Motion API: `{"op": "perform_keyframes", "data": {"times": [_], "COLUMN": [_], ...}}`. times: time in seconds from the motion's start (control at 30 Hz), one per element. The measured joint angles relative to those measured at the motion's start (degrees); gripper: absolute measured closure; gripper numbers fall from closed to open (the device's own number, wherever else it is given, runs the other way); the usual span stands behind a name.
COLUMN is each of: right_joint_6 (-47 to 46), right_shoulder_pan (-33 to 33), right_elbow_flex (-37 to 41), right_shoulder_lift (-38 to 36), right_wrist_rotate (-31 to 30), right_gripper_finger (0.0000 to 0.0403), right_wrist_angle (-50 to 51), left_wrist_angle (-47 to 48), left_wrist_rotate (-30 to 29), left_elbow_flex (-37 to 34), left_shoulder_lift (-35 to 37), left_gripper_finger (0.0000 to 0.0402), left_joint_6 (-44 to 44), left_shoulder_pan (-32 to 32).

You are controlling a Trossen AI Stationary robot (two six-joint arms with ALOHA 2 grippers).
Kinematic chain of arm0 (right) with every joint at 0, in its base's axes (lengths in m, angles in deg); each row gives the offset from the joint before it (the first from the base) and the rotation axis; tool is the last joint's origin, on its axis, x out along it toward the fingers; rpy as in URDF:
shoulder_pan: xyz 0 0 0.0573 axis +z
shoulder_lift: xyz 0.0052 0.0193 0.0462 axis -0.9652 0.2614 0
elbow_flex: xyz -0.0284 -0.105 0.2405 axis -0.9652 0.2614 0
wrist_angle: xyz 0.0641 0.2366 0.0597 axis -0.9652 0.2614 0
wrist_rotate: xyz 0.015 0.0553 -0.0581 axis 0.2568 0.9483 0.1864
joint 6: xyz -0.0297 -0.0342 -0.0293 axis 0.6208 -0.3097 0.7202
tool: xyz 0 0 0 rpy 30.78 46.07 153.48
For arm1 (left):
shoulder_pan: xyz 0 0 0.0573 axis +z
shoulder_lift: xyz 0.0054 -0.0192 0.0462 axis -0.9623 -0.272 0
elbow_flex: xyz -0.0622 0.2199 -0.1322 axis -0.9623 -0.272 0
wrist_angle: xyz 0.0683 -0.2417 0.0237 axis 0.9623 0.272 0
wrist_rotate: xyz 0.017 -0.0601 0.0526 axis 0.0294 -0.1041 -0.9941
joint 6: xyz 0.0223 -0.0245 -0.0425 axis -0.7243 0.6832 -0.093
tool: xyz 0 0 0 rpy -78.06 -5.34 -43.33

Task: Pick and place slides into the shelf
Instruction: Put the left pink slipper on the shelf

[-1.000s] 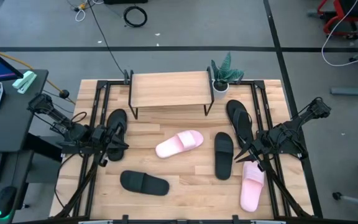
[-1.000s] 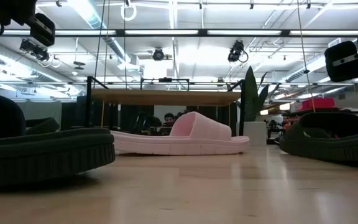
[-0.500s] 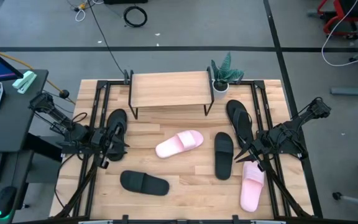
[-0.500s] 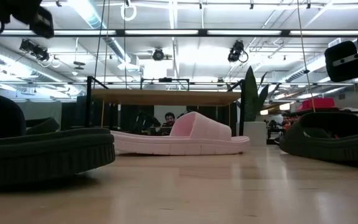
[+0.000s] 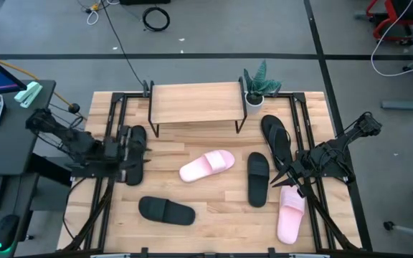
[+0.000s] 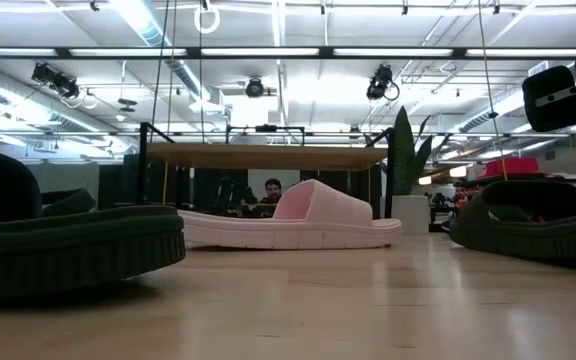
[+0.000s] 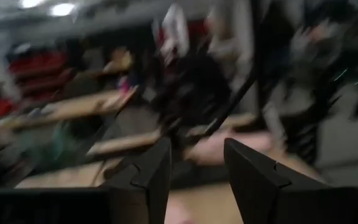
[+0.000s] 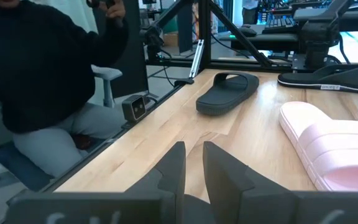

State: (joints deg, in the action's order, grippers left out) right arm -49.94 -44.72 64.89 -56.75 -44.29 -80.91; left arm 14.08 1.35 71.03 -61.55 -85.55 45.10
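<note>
Hovering with fingers apart and empty, the left tool (image 5: 133,156) sits over a black flip-flop (image 5: 136,134) at the bench's (image 5: 214,208) left edge. The right tool (image 5: 287,179) waits nearly closed, empty, beside a pink slide (image 5: 290,212). The shelf (image 5: 196,102) stands bare at the back.

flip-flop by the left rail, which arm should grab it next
Left. The left claw is open right over that black flip-flop, while the right claw sits across the table beside the pink slide.
</note>
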Motion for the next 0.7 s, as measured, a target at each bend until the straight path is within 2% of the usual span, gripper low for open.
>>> {"op": "perform_keyframes", "data": {"times": [0.4, 0.6, 0.7], "right_joint_6": [0.0, 0.0, 3.1], "right_shoulder_pan": [0.0, 0.0, 0.0], "right_elbow_flex": [0.0, 0.0, 0.0], "right_shoulder_lift": [0.0, 0.0, 0.0], "right_wrist_rotate": [0.0, 0.0, 0.0], "right_gripper_finger": [0.034, 0.034, 0.034], "right_wrist_angle": [0.0, 0.0, -0.1], "left_wrist_angle": [0.9, 0.0, -0.8], "left_wrist_rotate": [0.1, 0.1, 0.1], "left_elbow_flex": [1.8, 1.7, 1.7], "left_shoulder_lift": [-20.1, -25.5, -27.0], "left_gripper_finger": [0.0268, 0.0263, 0.0258], "left_joint_6": [5.3, 8.5, 8.9], "left_shoulder_pan": [3.4, 3.4, 3.4]}}
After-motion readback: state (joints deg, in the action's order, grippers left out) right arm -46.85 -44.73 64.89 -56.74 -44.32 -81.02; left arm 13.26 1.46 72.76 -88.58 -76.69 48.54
